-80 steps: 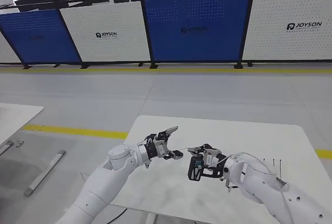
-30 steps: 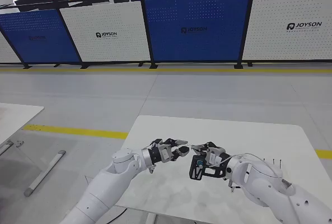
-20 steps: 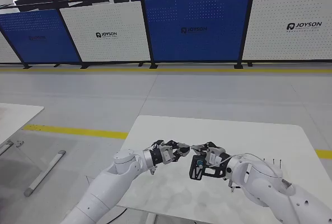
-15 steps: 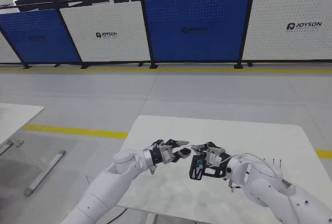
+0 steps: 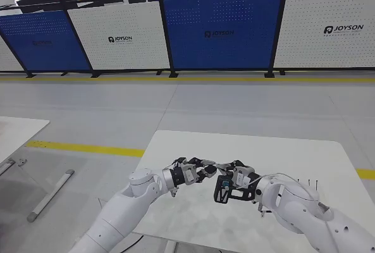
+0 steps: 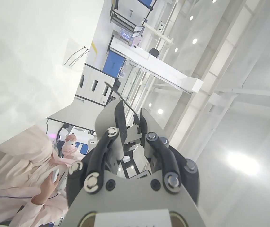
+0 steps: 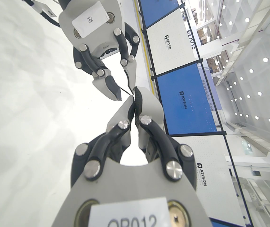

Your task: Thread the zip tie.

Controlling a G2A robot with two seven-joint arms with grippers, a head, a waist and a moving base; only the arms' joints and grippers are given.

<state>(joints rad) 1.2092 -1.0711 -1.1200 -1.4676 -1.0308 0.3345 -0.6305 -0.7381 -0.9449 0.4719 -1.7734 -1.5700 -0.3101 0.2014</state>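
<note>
Top view, and both arms meet nose to nose over the table (image 5: pixel 269 152), mid-frame: left gripper (image 5: pixel 206 171) facing right gripper (image 5: pixel 224 168). Right wrist view settles it. The right one is pinched tight on the zip tie (image 7: pixel 123 90), and its thin black tail pokes out between the left one's jaws, which stand apart around it, not clamping. My reading: tie lifted and presented, yes; threaded, no, as there is no loop to see. The head I can't make out. Grabbing the tail and feeding it through remain.
</note>
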